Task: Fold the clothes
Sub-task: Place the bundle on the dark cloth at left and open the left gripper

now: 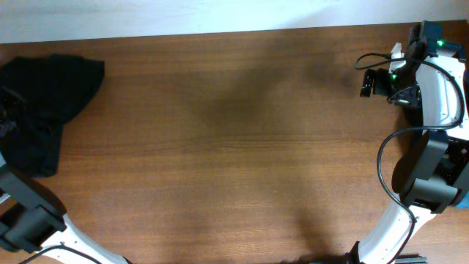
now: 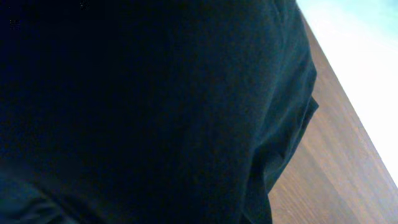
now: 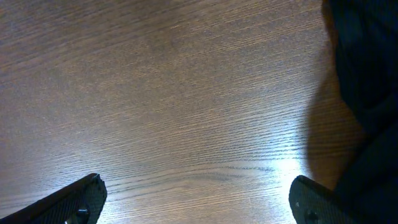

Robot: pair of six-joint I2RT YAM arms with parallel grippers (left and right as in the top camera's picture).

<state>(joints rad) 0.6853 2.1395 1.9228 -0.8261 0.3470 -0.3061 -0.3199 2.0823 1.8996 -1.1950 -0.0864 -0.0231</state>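
Soft matte black fabric clothes (image 1: 51, 88) lie bunched at the far left end of the brown wooden tabletop (image 1: 234, 147), their hem running up to its left edge. My left claw (image 1: 6, 110) sits against that cloth, which fills its camera; I cannot tell how its jaws stand. My right claw (image 3: 199, 205) hangs wide open near the far right corner, with broad wood between us.

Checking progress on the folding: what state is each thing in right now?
Clothes: black, bunched in a heap at the table edge, unfolded.
Right gripper: open, empty, above the table.
Left gripper: hidden by the clothes; open or shut unclear.
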